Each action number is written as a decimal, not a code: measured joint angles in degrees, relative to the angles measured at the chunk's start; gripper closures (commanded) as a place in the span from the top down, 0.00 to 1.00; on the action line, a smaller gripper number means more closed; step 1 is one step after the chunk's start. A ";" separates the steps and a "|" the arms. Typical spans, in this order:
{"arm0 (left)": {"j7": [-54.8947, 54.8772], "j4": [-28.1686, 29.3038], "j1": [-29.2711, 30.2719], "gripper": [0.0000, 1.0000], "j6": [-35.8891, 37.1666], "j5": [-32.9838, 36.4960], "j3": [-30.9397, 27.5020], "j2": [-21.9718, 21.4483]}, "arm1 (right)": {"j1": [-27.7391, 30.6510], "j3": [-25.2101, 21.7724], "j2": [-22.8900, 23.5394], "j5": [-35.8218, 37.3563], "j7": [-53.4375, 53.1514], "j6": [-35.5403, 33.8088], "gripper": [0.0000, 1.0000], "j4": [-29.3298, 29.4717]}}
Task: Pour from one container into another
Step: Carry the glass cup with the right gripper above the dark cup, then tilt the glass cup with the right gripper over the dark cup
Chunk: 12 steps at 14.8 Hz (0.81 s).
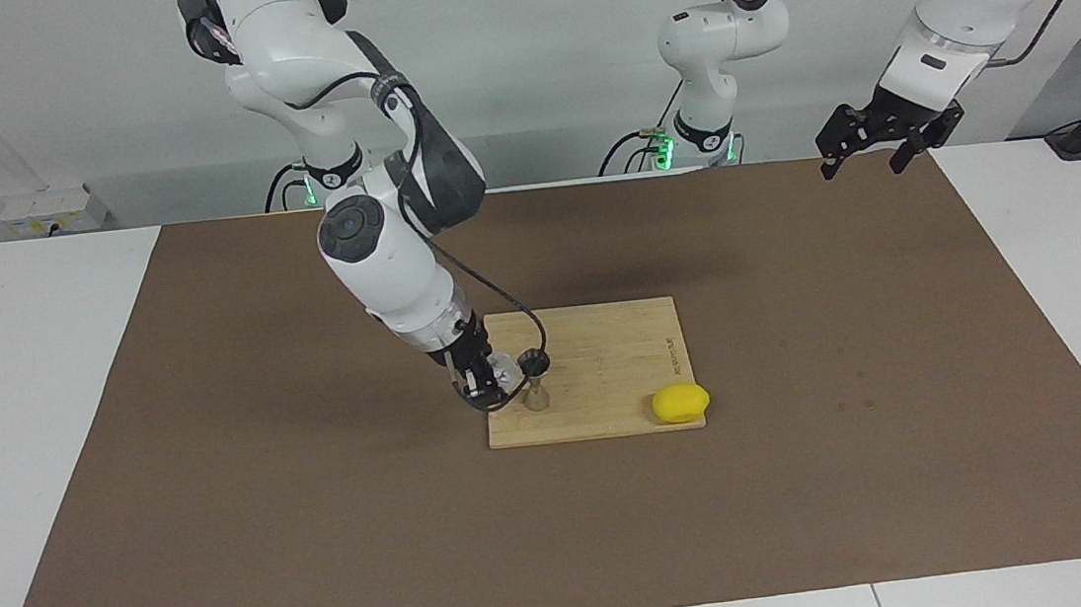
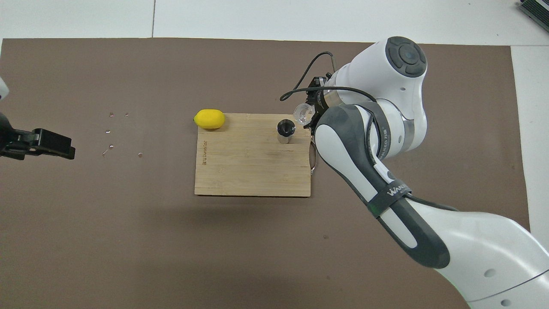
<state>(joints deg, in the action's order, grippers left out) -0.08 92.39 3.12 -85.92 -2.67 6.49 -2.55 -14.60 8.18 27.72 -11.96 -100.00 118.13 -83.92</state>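
Observation:
A small clear glass tumbler (image 1: 506,375) (image 2: 303,114) hangs tipped on its side, with my right gripper (image 1: 486,378) (image 2: 312,112) shut on it. Its mouth points at the steel hourglass jigger (image 1: 535,377) (image 2: 285,130), which stands upright on the wooden cutting board (image 1: 607,376) (image 2: 248,163) near the end toward the right arm. The tumbler's rim is right beside the jigger's top cup. My left gripper (image 1: 872,145) (image 2: 43,143) waits open, raised over the mat toward the left arm's end of the table.
A yellow lemon (image 1: 680,402) (image 2: 209,119) lies at the board's corner farthest from the robots, toward the left arm's end. A metal handle (image 2: 314,159) sticks out from the board's end toward the right arm. Small specks (image 2: 112,133) dot the brown mat.

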 measured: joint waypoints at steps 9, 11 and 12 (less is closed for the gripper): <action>0.00 0.15 -0.29 1.00 0.00 0.00 0.03 0.00 | -3.11 -0.02 0.85 10.09 -0.27 -5.01 0.08 4.15; 0.00 0.16 -0.29 1.00 0.00 0.01 0.00 0.00 | -4.06 -0.01 1.03 12.53 -0.27 -5.63 0.08 4.68; 0.00 0.16 -0.29 1.00 0.00 0.01 -0.01 0.00 | -4.53 -0.02 1.09 13.53 -0.28 -5.86 0.08 4.80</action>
<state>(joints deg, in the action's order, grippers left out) -0.08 92.56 2.83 -85.92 -2.66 6.48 -2.55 -19.13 8.16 28.81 1.58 -100.28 112.27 -79.12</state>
